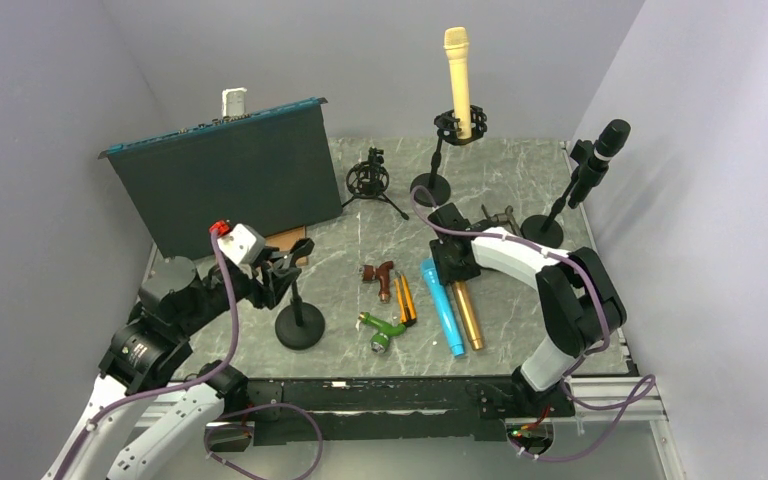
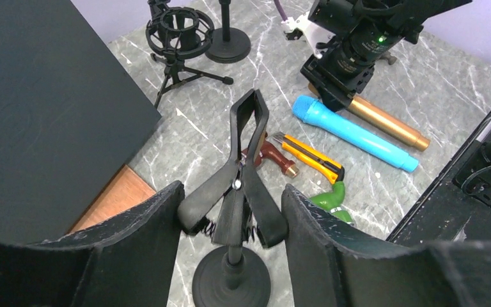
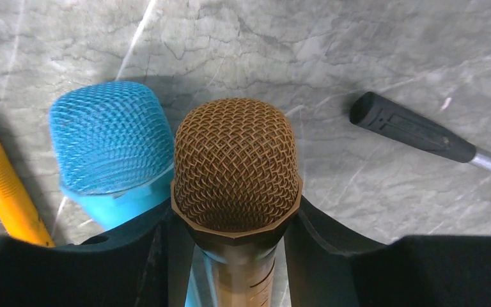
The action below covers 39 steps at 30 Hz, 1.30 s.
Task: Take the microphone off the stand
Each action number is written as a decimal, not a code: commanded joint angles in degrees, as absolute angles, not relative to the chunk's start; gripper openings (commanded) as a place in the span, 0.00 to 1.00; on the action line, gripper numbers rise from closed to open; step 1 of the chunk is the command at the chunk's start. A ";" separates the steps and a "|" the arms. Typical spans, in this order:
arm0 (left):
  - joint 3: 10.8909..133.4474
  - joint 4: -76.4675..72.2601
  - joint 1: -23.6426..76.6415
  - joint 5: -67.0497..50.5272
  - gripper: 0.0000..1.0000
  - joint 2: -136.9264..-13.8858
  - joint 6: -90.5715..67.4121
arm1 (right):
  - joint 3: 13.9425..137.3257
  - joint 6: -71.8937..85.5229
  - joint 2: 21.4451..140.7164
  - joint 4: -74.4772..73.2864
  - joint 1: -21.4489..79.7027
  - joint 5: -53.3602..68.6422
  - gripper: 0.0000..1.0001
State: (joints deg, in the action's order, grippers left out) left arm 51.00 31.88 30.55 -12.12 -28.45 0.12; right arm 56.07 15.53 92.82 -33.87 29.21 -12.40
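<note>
your right hand point(image 3: 230, 220) is closed round the gold microphone point(image 3: 235, 160) just below its mesh head. the microphone lies flat on the tabletop point(image 1: 350, 240) near the near edge, right of the middle, close beside the blue microphone point(image 3: 109, 134) on its left. marks on the gold barrel are too small to read. your left hand point(image 2: 232, 195) is opening around the two handles of the empty clip stand point(image 2: 246, 147), which stands upright towards the near left corner. bare marble runs from the gold microphone to the right edge, where a black microphone point(image 1: 610, 140) sits on its own stand. a dark panel point(image 1: 225, 185) walls off the far left corner, near your left hand.
</note>
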 commanded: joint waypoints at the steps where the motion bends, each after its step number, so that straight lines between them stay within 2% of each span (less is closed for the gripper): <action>1: 52.56 31.58 30.53 -12.45 0.61 -28.48 -2.29 | 55.27 15.67 93.51 -30.42 28.86 -11.07 0.37; 5: 55.46 34.14 30.56 -12.75 0.63 -29.45 -2.73 | 54.34 15.87 93.50 -29.40 28.79 -10.81 0.57; 12: 63.22 38.36 30.56 -11.89 0.62 -31.78 -3.76 | 54.80 15.65 92.12 -29.79 28.88 -11.01 0.78; 18: 66.91 42.18 30.55 -11.18 0.56 -34.05 -3.21 | 56.03 14.63 89.08 -30.78 28.85 -12.22 0.88; 26: 66.98 43.79 30.52 -9.74 0.54 -36.40 -1.73 | 58.36 13.27 85.32 -31.47 29.09 -12.18 0.93; 30: 65.46 43.39 30.50 -10.03 0.46 -37.39 -1.28 | 58.94 12.58 82.78 -30.97 29.56 -11.95 0.94; 33: 65.00 43.74 30.57 -9.68 0.26 -38.29 -0.75 | 59.85 12.22 80.66 -30.49 30.24 -11.45 0.95; 36: 64.09 44.63 30.54 -9.17 0.12 -39.06 -0.70 | 60.04 12.09 78.05 -29.13 30.89 -10.26 1.00; 37: 63.62 44.95 30.52 -8.96 0.07 -39.14 -0.69 | 59.91 12.04 76.87 -28.43 31.05 -9.80 1.00; 39: 62.89 45.72 30.52 -8.64 0.05 -39.15 -0.66 | 59.68 11.96 75.35 -27.08 31.11 -8.89 1.00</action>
